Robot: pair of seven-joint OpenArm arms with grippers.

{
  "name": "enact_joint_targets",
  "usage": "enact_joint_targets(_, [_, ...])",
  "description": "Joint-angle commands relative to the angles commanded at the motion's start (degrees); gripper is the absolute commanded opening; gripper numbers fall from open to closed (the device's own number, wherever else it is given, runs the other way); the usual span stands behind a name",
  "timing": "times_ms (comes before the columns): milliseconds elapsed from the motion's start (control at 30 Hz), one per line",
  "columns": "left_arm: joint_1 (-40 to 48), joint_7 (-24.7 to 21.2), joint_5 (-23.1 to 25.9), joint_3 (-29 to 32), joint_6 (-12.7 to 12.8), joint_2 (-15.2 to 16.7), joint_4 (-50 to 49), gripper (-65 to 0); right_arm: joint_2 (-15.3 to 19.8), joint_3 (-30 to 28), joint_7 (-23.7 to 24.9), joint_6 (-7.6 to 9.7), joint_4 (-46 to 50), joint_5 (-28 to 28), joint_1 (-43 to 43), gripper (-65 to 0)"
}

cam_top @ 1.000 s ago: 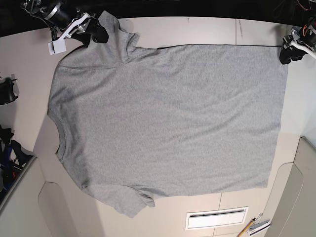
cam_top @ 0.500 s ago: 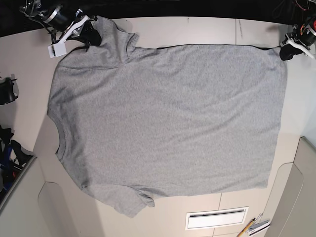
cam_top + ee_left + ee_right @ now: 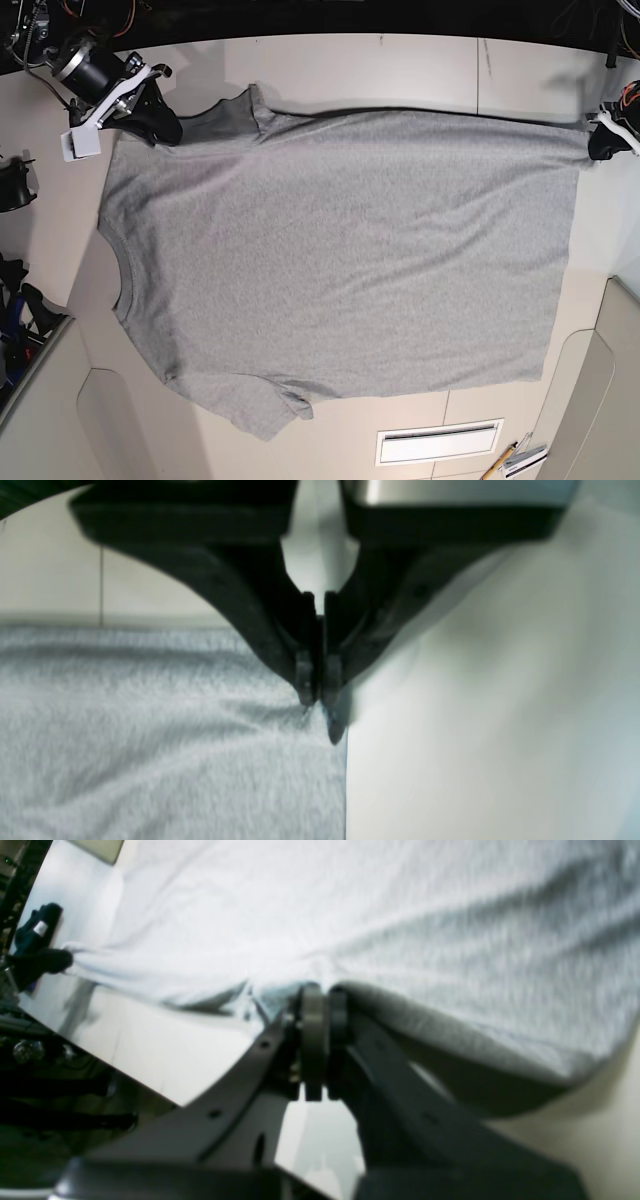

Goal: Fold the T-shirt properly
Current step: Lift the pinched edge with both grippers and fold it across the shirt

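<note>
The heather-grey T-shirt (image 3: 340, 250) lies spread on the table, plain side up, with its neck to the left and its hem to the right. At the far left shoulder, my right gripper (image 3: 165, 130) is shut on the cloth, and the far sleeve is tucked in beside it. In the right wrist view the closed jaws of the right gripper (image 3: 320, 995) pinch a raised fold of the T-shirt (image 3: 400, 915). My left gripper (image 3: 598, 148) is shut on the far hem corner. In the left wrist view the left gripper (image 3: 316, 700) is closed on the edge of the T-shirt (image 3: 150, 740).
A white slotted vent (image 3: 438, 442) and some pens (image 3: 515, 460) sit near the front edge. Dark equipment (image 3: 15, 185) stands at the left edge. A beige panel (image 3: 620, 380) lies at the right. Black space runs beyond the table's far edge.
Both grippers have drawn outward and toward the front, pulling the shirt's far edge taut and lower. The far sleeve has drawn in toward the front.
</note>
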Motion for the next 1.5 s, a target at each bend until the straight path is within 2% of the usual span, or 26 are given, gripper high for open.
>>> enact_joint_targets(167, [-4.8, -0.1, 2.6, 0.0, 0.0, 0.0, -0.2, -65.0, 0.0, 0.0, 0.1, -0.02, -0.2, -3.6, 6.4, -65.0])
enact_joint_targets(267, [-6.3, -2.4, 3.7, 0.1, 0.0, 0.0, -0.5, -65.0, 0.0, 0.0, 0.1, 0.02, -0.9, -3.7, 9.7, -65.0])
enact_joint_targets(333, [-7.8, -4.2, 6.4, 0.1, 0.0, 0.2, -1.4, -65.0, 0.0, 0.0, 0.1, 0.28, -2.7, -4.1, 12.1, -65.0])
enact_joint_targets(467, [-12.7, -5.6, 7.2, 0.8, 0.0, 0.2, -5.2, -65.0, 0.0, 0.0, 0.5, 0.39, -9.7, -4.1, 18.3, -65.0])
enact_joint_targets(567, [-16.3, -6.6, 8.9, 4.0, 0.0, 0.2, -8.1, -65.0, 0.0, -0.2, 0.7, 0.46, -15.8, -4.1, 23.1, -65.0])
enact_joint_targets(700, [-22.0, -11.1, 14.3, 10.1, 0.0, 0.2, -13.0, -65.0, 0.0, -1.3, 0.7, 0.83, -23.7, -5.0, 29.5, -65.0])
enact_joint_targets(767, [-25.2, -11.9, 15.9, 12.5, 0.0, 0.2, -16.1, -65.0, 0.0, -2.0, 0.9, 0.83, -27.1, -5.6, 32.2, -65.0])
enact_joint_targets(900, [-29.7, -11.9, 16.7, 14.1, 0.0, 0.2, -22.4, -65.0, 0.0, -3.0, 2.5, 0.83, -32.9, -8.4, 36.1, -65.0])
enact_joint_targets(1033, [-30.9, -12.5, 16.5, 14.1, 0.0, 0.4, -25.1, -65.0, -0.1, -3.3, 7.5, 0.81, -37.6, -10.5, 37.4, -65.0])
enact_joint_targets(1233, [-30.9, -13.8, 16.7, 14.1, 0.0, 3.6, -25.2, -65.0, -2.6, -3.2, 10.4, 0.76, -38.9, -15.7, 37.3, -65.0])
enact_joint_targets(1300, [-30.9, -14.2, 16.7, 14.1, 0.0, 4.1, -25.2, -65.0, -3.1, -3.2, 11.1, 0.76, -38.9, -16.0, 37.4, -53.4])
enact_joint_targets(1367, [-30.9, -14.3, 16.7, 14.0, 0.0, 4.1, -25.2, -56.8, -3.4, -3.2, 10.3, 0.61, -38.9, -16.0, 37.3, -40.3])
enact_joint_targets(1400, [-30.9, -14.3, 16.7, 14.0, 0.0, 4.1, -25.2, -50.8, -3.3, -3.2, 8.9, 0.33, -38.9, -16.0, 37.4, -36.1])
enact_joint_targets(1433, [-30.9, -14.2, 16.7, 14.0, 0.0, 4.1, -25.2, -45.2, -3.4, -2.8, 7.5, 0.35, -38.6, -16.0, 37.3, -33.9])
enact_joint_targets(1500, [-30.9, -14.2, 16.2, 14.0, 0.0, 4.1, -25.2, -36.3, -3.4, -1.3, 5.1, 0.42, -37.5, -14.0, 37.2, -33.5])
